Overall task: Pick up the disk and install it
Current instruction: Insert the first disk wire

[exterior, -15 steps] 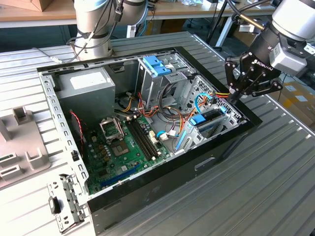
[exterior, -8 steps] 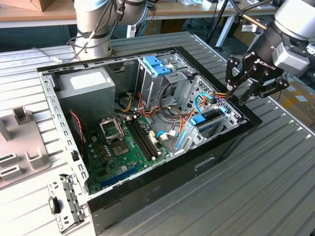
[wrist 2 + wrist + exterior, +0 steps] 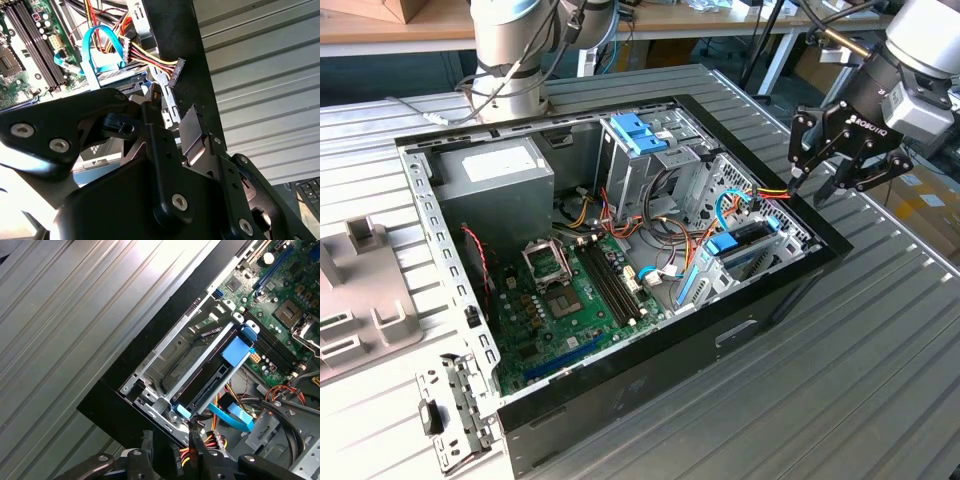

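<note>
The disk (image 3: 748, 240) lies slotted in the lower drive cage at the front corner of the open computer case (image 3: 740, 330), on the exterior view's right, with a blue rail tab (image 3: 723, 243) at its end. In the first wrist view the disk (image 3: 207, 380) is a dark slab edge-on in the cage, with a blue tab (image 3: 235, 347). My gripper (image 3: 828, 178) hangs just outside that corner above the case rim, open, nothing between its fingers. Both wrist views show the gripper (image 3: 172, 122) (image 3: 172, 460) over the cage edge, beside a loose black power connector (image 3: 176, 72).
A grey power-supply box (image 3: 500, 170) sits in the case's far corner, and the green motherboard (image 3: 570, 300) covers its floor. An upper cage with blue clips (image 3: 640, 135) stands behind the disk bay. A blue data cable (image 3: 100, 45) and coloured wires cross nearby. A loose metal bracket (image 3: 450, 420) lies on the ribbed table.
</note>
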